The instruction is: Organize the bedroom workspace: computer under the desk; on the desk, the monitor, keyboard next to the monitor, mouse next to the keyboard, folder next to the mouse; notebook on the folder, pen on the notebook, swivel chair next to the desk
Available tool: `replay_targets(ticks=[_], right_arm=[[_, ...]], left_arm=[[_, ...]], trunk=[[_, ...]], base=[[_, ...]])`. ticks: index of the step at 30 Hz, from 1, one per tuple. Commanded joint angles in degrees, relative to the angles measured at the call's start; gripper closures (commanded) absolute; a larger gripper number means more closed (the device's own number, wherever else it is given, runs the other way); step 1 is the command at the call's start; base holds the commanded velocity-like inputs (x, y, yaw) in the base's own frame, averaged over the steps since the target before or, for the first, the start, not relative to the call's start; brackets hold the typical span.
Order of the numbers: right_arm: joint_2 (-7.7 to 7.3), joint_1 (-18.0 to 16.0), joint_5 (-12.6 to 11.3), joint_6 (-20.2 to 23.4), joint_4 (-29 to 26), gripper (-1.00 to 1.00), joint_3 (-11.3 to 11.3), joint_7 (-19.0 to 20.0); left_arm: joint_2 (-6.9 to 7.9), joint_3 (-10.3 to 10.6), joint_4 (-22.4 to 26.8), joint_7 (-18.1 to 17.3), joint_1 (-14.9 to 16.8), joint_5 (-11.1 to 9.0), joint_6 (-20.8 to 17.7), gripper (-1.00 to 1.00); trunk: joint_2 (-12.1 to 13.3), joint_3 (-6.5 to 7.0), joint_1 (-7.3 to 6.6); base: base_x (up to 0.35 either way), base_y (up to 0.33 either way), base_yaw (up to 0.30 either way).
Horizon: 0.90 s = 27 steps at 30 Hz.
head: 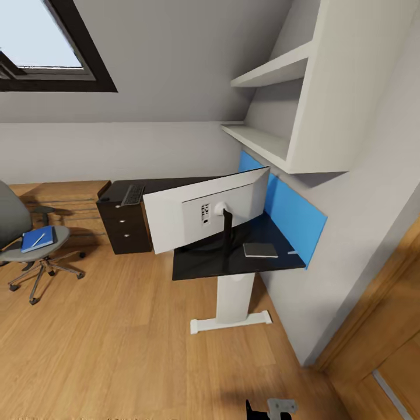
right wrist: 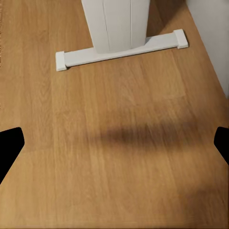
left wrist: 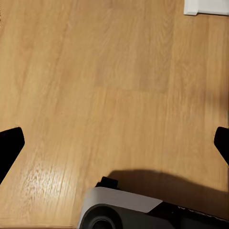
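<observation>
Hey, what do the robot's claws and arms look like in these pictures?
Each wrist view shows two black finger tips at the picture's sides, left claw and right claw. The left wrist view also shows a rounded light grey and black part of the robot.

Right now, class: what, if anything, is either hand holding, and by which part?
Nothing is held. The left hand and the right hand are both open, with only bare wooden floor between their fingers.

Attic-style room: warm wood floor (head: 116, 350), sloped grey wall (head: 175, 70) with a skylight (head: 41, 46), white shelves (head: 274, 70) on the right.
</observation>
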State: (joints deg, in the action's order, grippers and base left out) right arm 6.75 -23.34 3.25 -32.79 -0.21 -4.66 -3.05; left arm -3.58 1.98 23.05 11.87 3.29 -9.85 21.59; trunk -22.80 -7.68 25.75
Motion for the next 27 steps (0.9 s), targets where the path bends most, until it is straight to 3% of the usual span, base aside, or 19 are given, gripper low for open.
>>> replay_targets(ticks=[1, 12, 18, 27], right_arm=[[0.01, -0.04, 0.36, -0.17, 0.03, -1.0, -0.44, -0.11], [0.25, -0.04, 0.35, -0.17, 0.03, -1.0, -0.44, -0.11], [0.22, -0.04, 0.36, -0.17, 0.03, -1.0, -0.44, -0.11], [-0.09, -0.04, 0.28, -0.34, -0.21, -1.0, -0.57, -0.15]], left_arm=[[0.02, 0.24, -0.02, 0.18, 0.05, -0.46, 0.22, -1.0], [0.06, 0.31, -0.48, 0.03, 0.05, -0.44, 0.13, -1.0], [0.03, 0.38, -0.88, -0.11, 0.05, -0.32, 0.22, -1.0], [-0.03, 0.48, -0.46, -0.12, 0.05, -0.3, 0.65, -1.0]], trunk=[[-0.11, -0.12, 0.03], [-0.11, -0.12, 0.03], [-0.11, -0.12, 0.03], [-0.11, -0.12, 0.03]], base=[[0.0, -0.302, 0.24], [0.0, -0.281, 0.269], [0.0, -0.076, 0.252], [0.0, -0.007, 0.038]])
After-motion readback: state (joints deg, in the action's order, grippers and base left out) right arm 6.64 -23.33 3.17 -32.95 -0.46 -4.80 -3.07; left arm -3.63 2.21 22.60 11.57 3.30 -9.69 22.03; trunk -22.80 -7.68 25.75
